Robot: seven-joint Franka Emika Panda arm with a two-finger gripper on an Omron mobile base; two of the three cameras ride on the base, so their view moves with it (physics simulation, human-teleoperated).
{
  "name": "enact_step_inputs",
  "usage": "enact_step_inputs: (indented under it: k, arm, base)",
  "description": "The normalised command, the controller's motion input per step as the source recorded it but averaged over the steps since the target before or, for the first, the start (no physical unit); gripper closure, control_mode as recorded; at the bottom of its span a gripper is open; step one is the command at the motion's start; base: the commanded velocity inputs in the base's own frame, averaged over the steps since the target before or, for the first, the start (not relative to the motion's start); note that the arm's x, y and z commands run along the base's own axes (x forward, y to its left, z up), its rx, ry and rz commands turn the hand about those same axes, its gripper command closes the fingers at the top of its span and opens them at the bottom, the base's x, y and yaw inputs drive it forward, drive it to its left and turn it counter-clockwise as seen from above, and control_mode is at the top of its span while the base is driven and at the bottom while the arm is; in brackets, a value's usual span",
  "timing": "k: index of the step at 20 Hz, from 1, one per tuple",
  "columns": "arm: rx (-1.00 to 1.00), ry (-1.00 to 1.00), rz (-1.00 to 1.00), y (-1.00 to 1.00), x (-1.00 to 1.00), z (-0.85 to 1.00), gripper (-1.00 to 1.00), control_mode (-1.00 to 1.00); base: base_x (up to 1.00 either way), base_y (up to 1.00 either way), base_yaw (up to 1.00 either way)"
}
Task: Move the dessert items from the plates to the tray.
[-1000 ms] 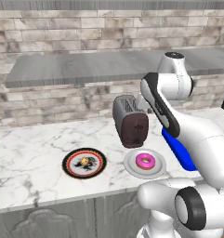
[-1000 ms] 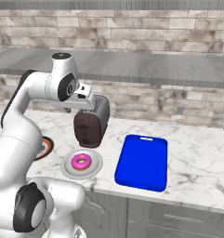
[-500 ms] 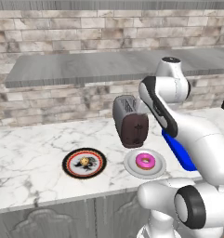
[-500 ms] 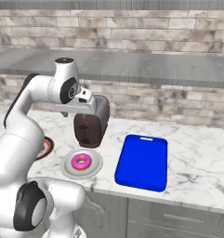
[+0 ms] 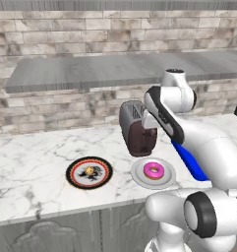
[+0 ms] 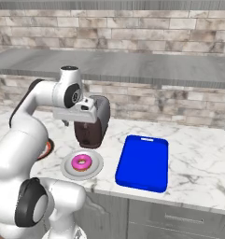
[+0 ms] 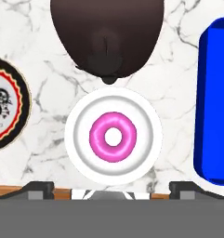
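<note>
A: Item 1, far left of the marble counter (image 5: 36,162)?

B: Patterned plate (image 5: 89,173), black rim, red ring, white centre. The small yellow-brown pastry (image 5: 90,171) sits at its middle. In the hand view the same plate lies cut off at the left edge.

A: Item 2?

B: Plain pale plate (image 5: 153,173), just right of the patterned one and apart from it. The pink-iced doughnut (image 5: 153,170) lies flat at its centre, hole up, nothing touching it.

A: Item 3?

B: Brown toaster (image 5: 137,128), standing directly behind the pale plate, close to its far rim.

A: And the gripper?

B: Gripper (image 6: 75,122) is held high in front of the toaster, above the pale plate, pointing down at the doughnut. The 2 tips (image 7: 39,186) sit wide apart at the bottom of the hand view, spread wider than the doughnut. Holds nothing.

A: Item 4, far right?

B: Blue tray (image 6: 143,161), flat on the counter, just right of the pale plate with a strip of marble between. Nothing rests on it.
</note>
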Motion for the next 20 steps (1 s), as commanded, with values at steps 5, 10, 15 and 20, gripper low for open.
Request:
enact_step_inputs:
  k: [5,10,15,20]
  arm:
    - [0.00,0.22,0.00,0.00,0.01,-0.16,-1.00,-1.00]
    - [0.00,0.06,0.00,-0.02,0.00,-0.47,-1.00,-1.00]
    - [0.00,0.00,0.00,-0.08,0.00,-0.49,-1.00,-1.00]
    - [0.00,-0.01,0.00,-0.08,0.02,-0.25,-1.00,-1.00]
  base:
    - [0.00,0.00,0.00]
    - [0.00,0.00,0.00]
    - [0.00,0.00,0.00]
    - [0.00,0.00,0.00]
